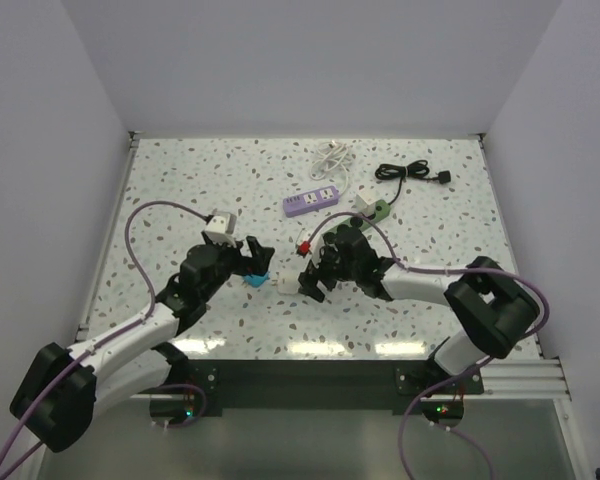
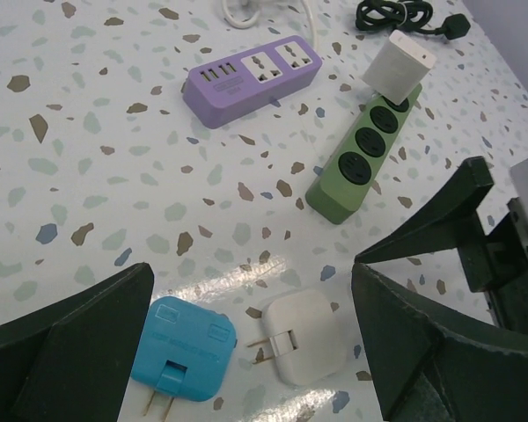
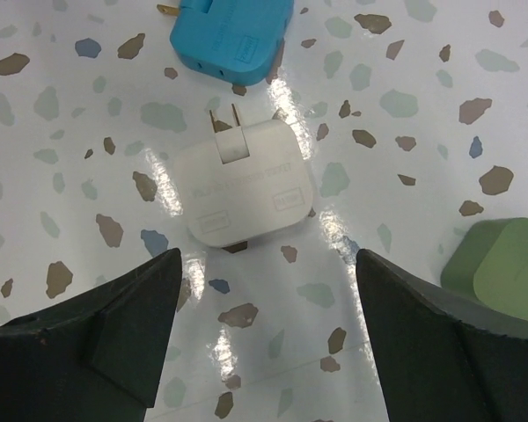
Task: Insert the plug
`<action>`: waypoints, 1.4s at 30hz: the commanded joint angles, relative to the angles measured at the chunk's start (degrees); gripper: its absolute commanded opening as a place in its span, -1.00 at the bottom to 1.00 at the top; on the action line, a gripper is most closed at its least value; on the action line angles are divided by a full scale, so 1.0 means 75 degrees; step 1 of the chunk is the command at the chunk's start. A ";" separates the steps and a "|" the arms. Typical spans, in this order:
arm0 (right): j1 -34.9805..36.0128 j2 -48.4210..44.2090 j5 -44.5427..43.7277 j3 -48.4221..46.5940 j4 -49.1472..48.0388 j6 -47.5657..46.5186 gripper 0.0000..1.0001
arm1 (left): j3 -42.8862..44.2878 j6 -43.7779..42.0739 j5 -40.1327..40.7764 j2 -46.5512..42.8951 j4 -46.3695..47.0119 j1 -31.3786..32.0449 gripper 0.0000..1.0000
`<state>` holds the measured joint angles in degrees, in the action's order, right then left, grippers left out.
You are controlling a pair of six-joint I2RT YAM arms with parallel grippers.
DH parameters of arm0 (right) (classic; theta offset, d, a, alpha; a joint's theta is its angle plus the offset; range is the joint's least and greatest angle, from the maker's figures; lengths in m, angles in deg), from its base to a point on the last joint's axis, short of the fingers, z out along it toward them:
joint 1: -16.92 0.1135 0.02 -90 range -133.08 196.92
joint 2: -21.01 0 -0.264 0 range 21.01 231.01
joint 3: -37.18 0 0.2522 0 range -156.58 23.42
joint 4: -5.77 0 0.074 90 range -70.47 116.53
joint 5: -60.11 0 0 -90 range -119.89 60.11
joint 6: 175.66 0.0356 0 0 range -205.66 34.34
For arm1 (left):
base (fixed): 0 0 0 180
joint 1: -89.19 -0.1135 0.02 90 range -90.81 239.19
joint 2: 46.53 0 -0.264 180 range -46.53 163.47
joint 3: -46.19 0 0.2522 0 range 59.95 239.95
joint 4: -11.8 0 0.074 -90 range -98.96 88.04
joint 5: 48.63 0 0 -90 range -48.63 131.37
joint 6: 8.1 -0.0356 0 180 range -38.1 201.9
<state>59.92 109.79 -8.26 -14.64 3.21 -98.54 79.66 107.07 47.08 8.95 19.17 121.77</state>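
step: pre-grasp, nothing lifted | right gripper [image 3: 264, 294]: fingers apart, empty | white plug [image 3: 245, 193]: flat just ahead of it, prongs pointing away | left gripper [image 2: 251, 286]: apart too, blue plug [image 2: 183, 347] close by | next: probably lower, clamp white plug, hand to left gripper

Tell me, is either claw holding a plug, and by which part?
Neither. Left claw and right claw both gape open; the white plug and blue plug lie untouched.
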 commanded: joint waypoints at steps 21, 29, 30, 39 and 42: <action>0.0512 0.1734 0.0292 -0.0831 -0.1071 -0.1317 0.64 | -0.0190 0.0207 -0.0868 -0.0495 -0.0016 -0.0137 1.00; 0.0571 0.1853 0.0304 -0.0960 -0.0837 -0.1364 -0.18 | -0.0271 0.0183 -0.1067 -0.0577 0.0159 -0.0137 1.00; 0.0571 0.1770 0.0153 -0.0937 -0.0790 -0.1364 -0.27 | -0.0330 0.0172 -0.1125 -0.0612 0.0230 -0.0160 1.00; 0.0559 -0.0725 -0.0657 0.0024 -0.0661 -0.1282 -1.00 | -0.0448 0.0031 -0.2004 -0.0390 0.0992 -0.0289 0.70; 0.0582 -0.1499 -0.0657 0.0211 -0.0450 -0.1270 -1.00 | -0.0366 0.0019 -0.2331 -0.0285 0.1109 -0.0324 0.75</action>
<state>63.90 102.97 -11.43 -14.12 -0.55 -107.79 76.09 107.83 33.66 6.24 22.92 119.93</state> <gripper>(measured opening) 0.663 0.867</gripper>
